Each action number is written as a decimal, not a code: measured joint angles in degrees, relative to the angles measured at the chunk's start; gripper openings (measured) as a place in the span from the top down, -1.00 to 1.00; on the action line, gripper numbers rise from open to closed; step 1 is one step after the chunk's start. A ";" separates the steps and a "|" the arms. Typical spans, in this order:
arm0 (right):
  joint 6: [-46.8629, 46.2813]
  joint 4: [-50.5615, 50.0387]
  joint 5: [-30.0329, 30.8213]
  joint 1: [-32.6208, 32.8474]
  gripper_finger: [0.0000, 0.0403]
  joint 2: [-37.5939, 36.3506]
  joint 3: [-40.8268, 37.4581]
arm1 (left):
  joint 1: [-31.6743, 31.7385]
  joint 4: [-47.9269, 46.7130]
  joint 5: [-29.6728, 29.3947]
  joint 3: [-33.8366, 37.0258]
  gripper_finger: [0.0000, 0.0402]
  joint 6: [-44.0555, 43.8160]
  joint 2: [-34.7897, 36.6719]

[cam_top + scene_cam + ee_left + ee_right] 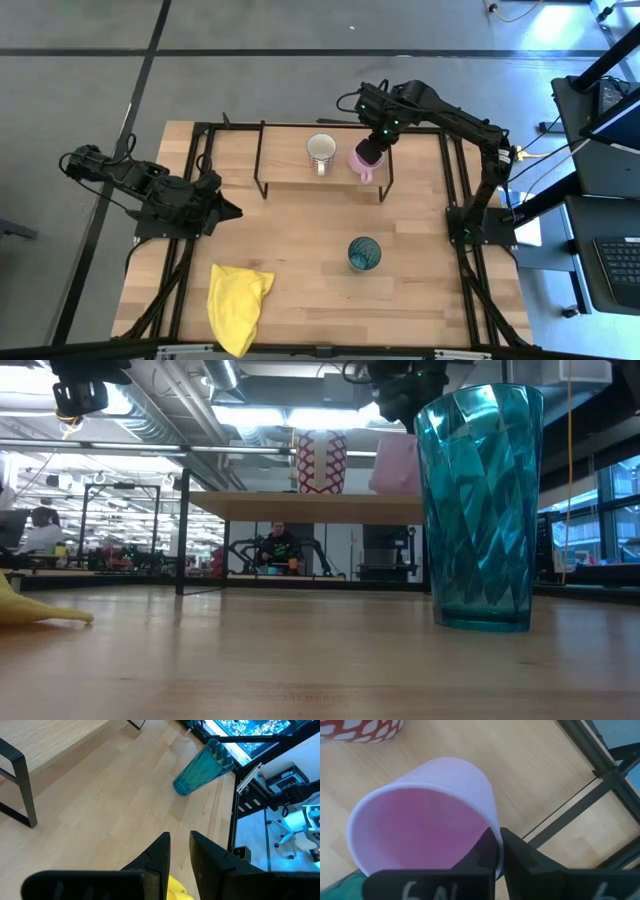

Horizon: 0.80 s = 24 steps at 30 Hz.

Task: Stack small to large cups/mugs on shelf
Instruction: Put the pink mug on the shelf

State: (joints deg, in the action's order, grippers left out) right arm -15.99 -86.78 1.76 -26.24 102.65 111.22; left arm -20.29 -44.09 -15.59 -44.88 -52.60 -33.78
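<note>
Teal cup: nearest the low camera, your teal cup (483, 510) stands upright on the tabletop (300, 250), well apart from the shelf and untouched; it is the tallest of the three, so judge it the last to be handled.
Yellow cloth: the yellow cloth (238, 303) lies crumpled near the front edge, clear of the cups.
Left end effector: the left end effector (179, 851) waits over the left side of the tabletop, fingers nearly together with a thin gap, holding nothing.
Right end effector: your right end effector (499, 845) is over the right end of the shelf (290, 160), fingers pinched on the rim of the pink mug (427, 812), one inside the wall and one outside.
Patterned mug: the white mug with the red pattern (321, 150) sits on the shelf just beside the pink mug, not touching as far as you can see.
Risk: a rim pinch on one wall is a slim hold; the mug could swing or slip if you move fast; its handle side hangs near the shelf's front edge, so a careless release could tip it off; drifting left could knock the patterned mug.
Surface: pale wood planks, smooth, on a black frame; little friction to stop a sliding mug.
Room: beyond the tabletop, an open workshop with ceiling lights and a seated person far back.
</note>
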 joint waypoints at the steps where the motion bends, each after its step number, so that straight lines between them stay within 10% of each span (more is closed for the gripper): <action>1: 0.00 0.01 0.01 0.00 0.87 0.00 0.00 | 0.00 0.00 0.00 0.00 0.67 0.04 0.00; 24: 1.67 5.42 0.24 0.00 0.56 -0.03 0.00 | 0.01 -0.49 0.00 0.00 0.67 0.68 0.00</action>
State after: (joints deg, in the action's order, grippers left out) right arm -14.33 -81.36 2.00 -26.24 102.62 111.22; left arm -20.28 -44.58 -15.59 -44.88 -51.92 -33.78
